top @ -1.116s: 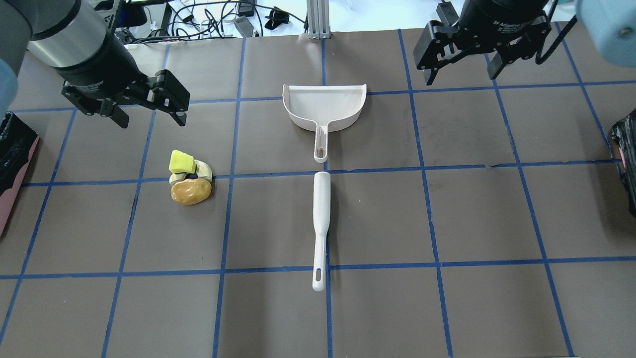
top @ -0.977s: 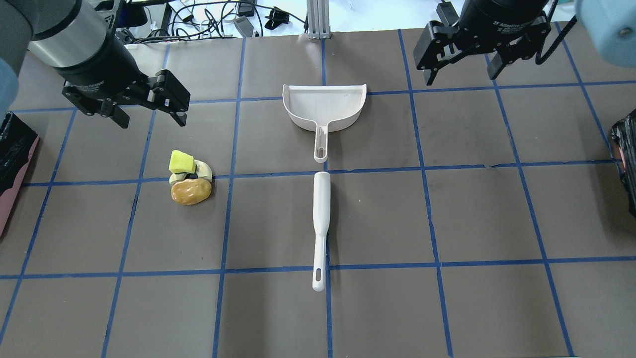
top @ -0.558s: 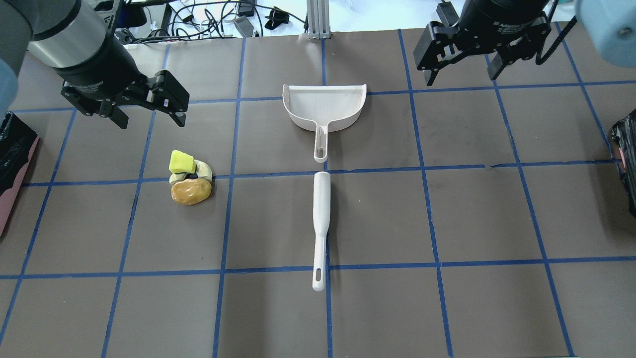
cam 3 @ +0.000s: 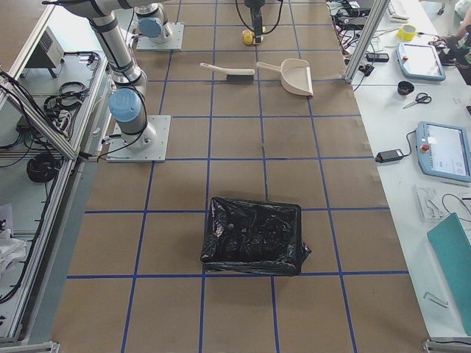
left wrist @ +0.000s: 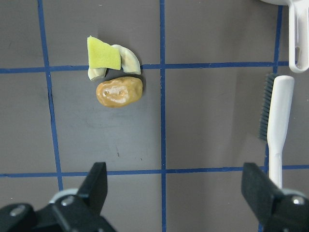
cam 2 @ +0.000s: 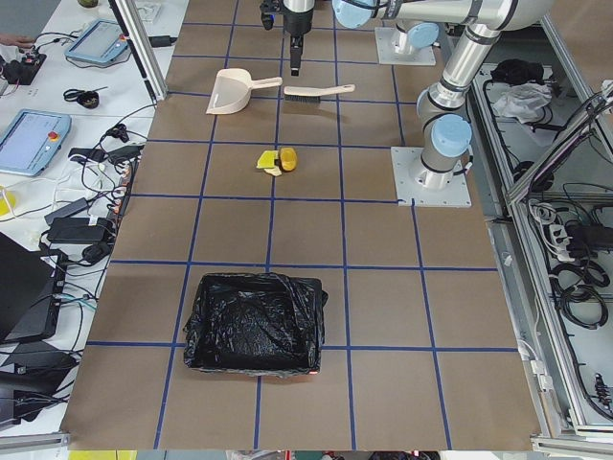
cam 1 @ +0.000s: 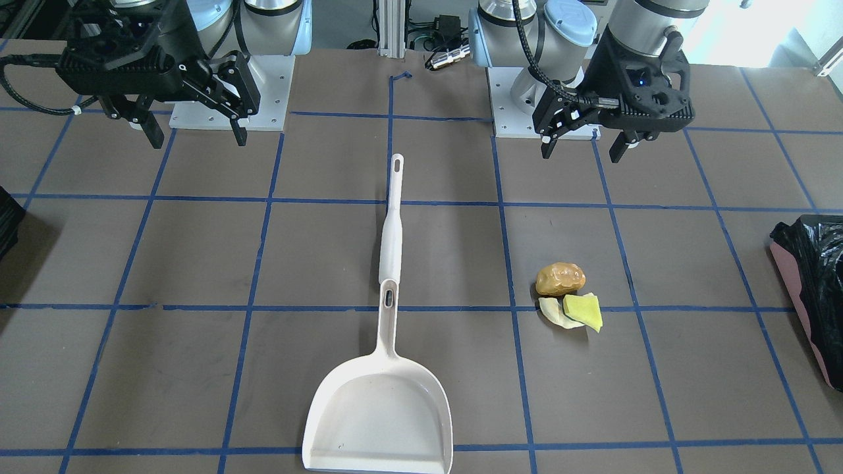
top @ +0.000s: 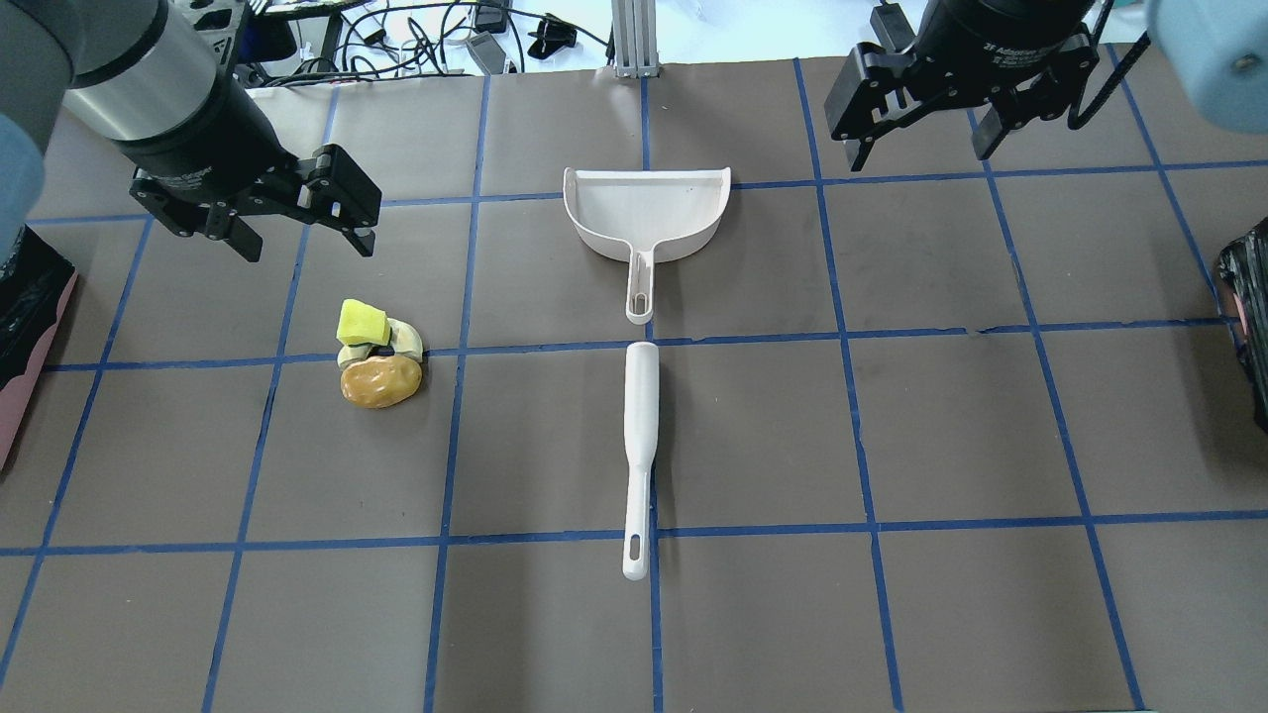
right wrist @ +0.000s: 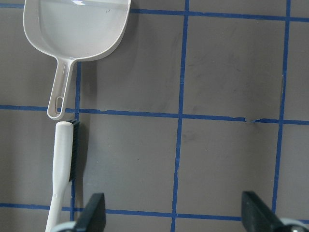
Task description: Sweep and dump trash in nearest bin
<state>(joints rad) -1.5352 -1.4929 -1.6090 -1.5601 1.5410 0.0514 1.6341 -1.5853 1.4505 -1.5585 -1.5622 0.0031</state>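
The trash [top: 379, 362] is a golden-brown lump, a cream peel and a yellow-green wedge, clustered on the left half of the table; it also shows in the front view [cam 1: 566, 296] and the left wrist view [left wrist: 116, 79]. My left gripper [top: 305, 246] hangs open and empty above the table, just behind the trash. The pink-sided bin with its black bag [top: 25, 327] sits at the left table edge, also in the front view [cam 1: 813, 289]. My right gripper [top: 918, 153] is open and empty at the back right.
A white dustpan [top: 646, 213] lies at the centre back, handle toward me. A white brush [top: 641, 446] lies in line with it, bristles to the left in the wrist view [left wrist: 277, 121]. A second black-bagged bin [top: 1250, 317] sits at the right edge.
My left gripper has barely moved. The right gripper, trash, dustpan and brush have not moved.
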